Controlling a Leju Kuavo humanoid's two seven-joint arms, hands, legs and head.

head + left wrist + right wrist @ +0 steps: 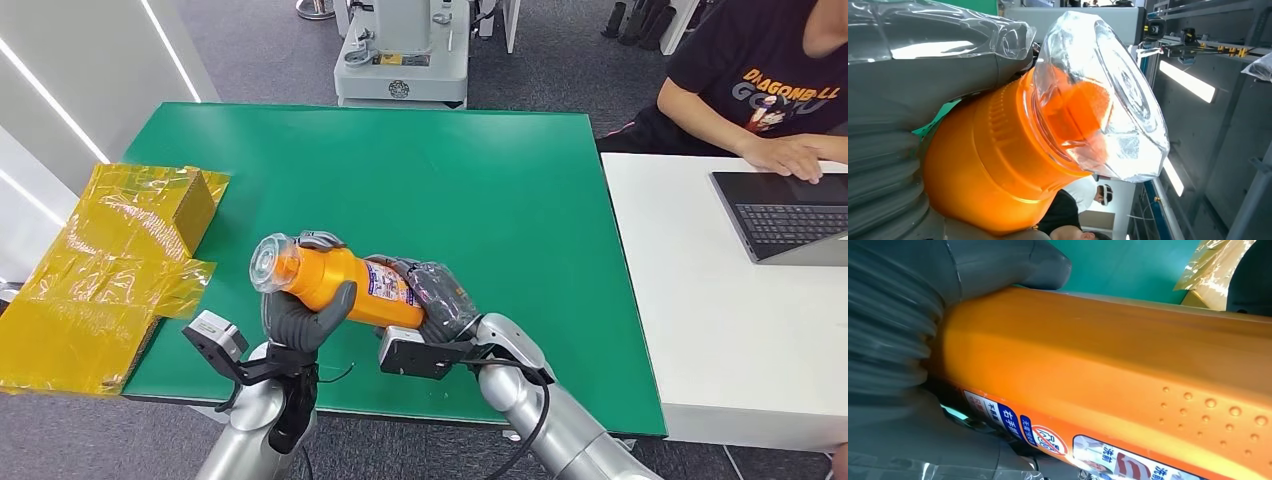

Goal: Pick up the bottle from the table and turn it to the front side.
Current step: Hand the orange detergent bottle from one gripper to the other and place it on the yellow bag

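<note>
While the orange bottle (335, 285) lies on its side in the air above the near edge of the green bench (500, 180), both hands are closed on it: the left hand (300, 320) grips the neck end just behind the clear cap (272, 262), and the right hand (440, 295) wraps the base end. The cap points left and slightly away from the robot, and part of the printed label (388, 285) shows on the side facing up and toward the robot. The right wrist view shows that label (1108, 457) running along one lower face of the body, with a plain, dimpled orange face turned toward the camera.

By my reading, the pick-up is done and the turning step is in hand. The next move calls for rolling the bottle about its long axis until the label faces front, and that probably means one hand loosening or regripping while the other carries the weight; a slip at the smooth cap end looks the likeliest fault.

There is plenty of bare green surface beyond the bottle toward the far edge. A cardboard box covered in yellow tape hangs over the left edge, near the left arm but apart from it. A person (760, 90) works at a laptop (790, 215) on the white table beside the right edge, well apart.
</note>
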